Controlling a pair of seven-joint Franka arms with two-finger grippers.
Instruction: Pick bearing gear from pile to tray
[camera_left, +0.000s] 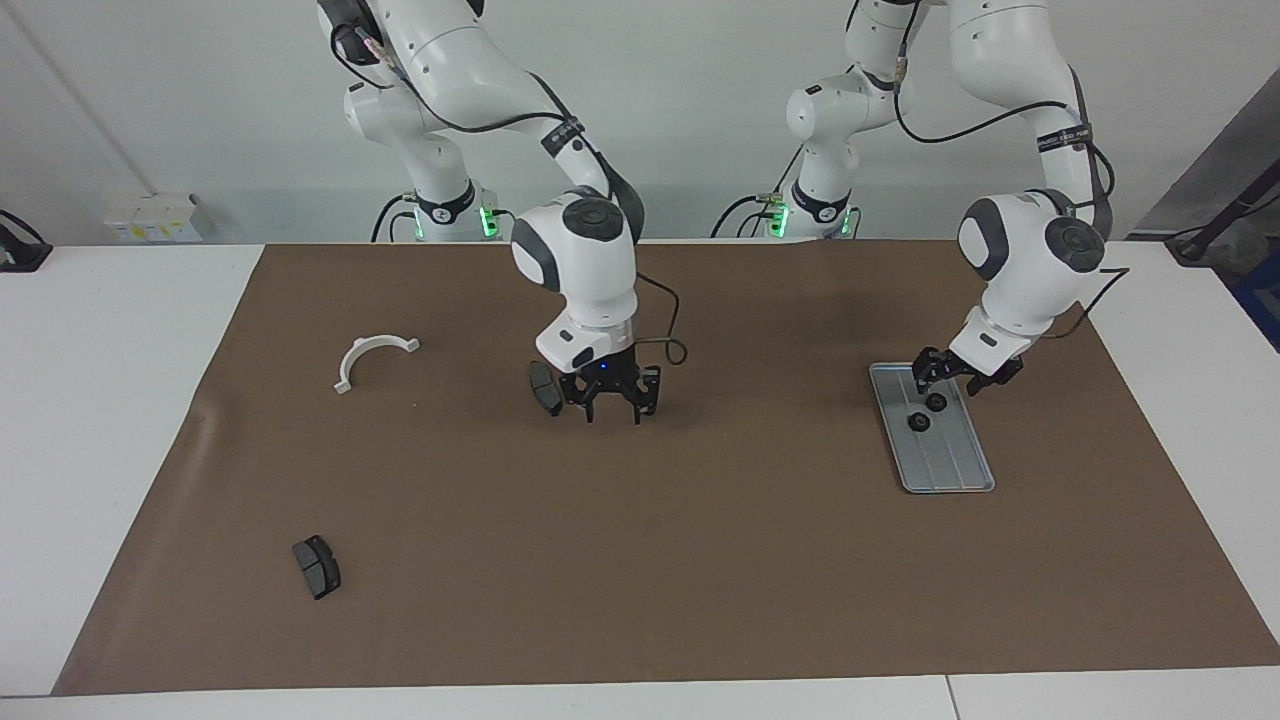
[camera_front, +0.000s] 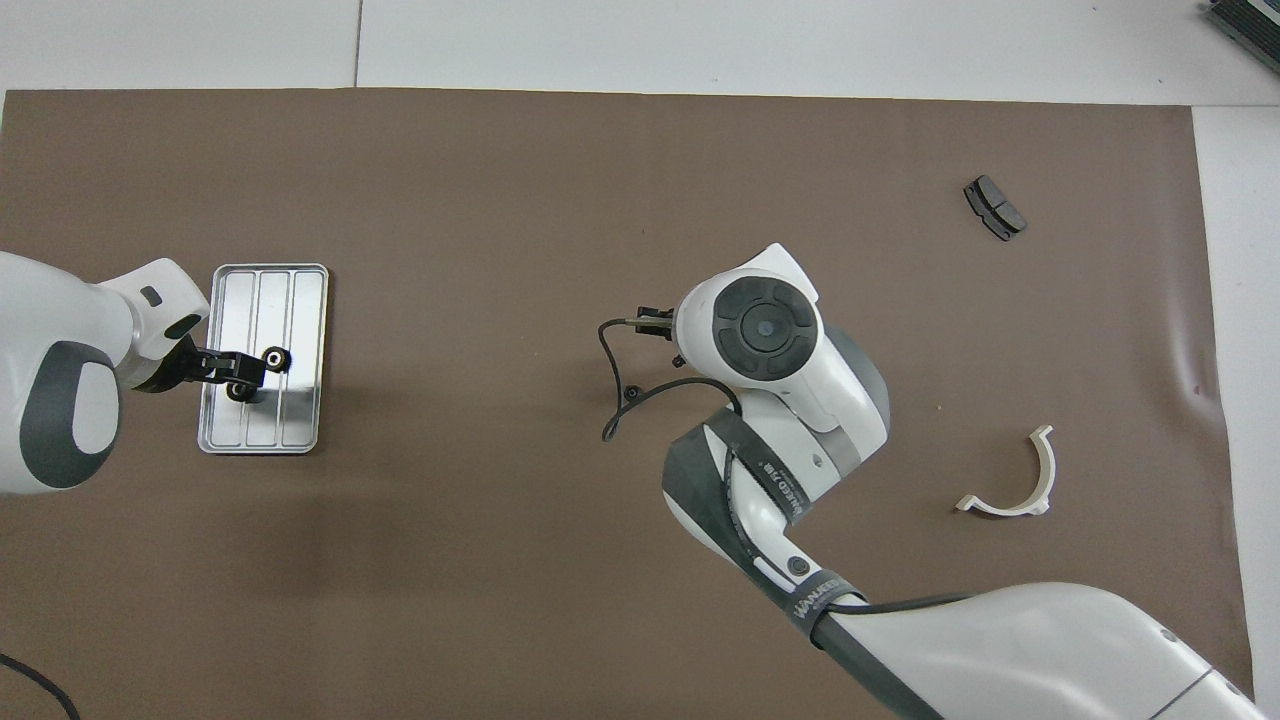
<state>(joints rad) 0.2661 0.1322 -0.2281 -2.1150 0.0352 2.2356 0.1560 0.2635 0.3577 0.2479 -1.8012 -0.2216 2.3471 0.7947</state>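
Observation:
The silver ribbed tray (camera_left: 950, 470) lies on the brown mat toward the left arm's end; it also shows in the overhead view (camera_front: 300, 300). Two small black gears lie on it, one (camera_left: 917, 421) near its middle and one (camera_left: 936, 401) just under my left gripper (camera_left: 945, 384). That gripper is open and low over the tray's end nearer the robots. My right gripper (camera_left: 612, 410) is open just above mid-mat, nothing visible between its fingers, beside a dark brake pad (camera_left: 545, 387). In the overhead view the right arm hides that pad.
A white half-ring bracket (camera_left: 372, 357) lies toward the right arm's end. A second brake pad (camera_left: 316, 566) lies farther from the robots, near the mat's corner. A black cable (camera_left: 675, 350) loops from the right wrist.

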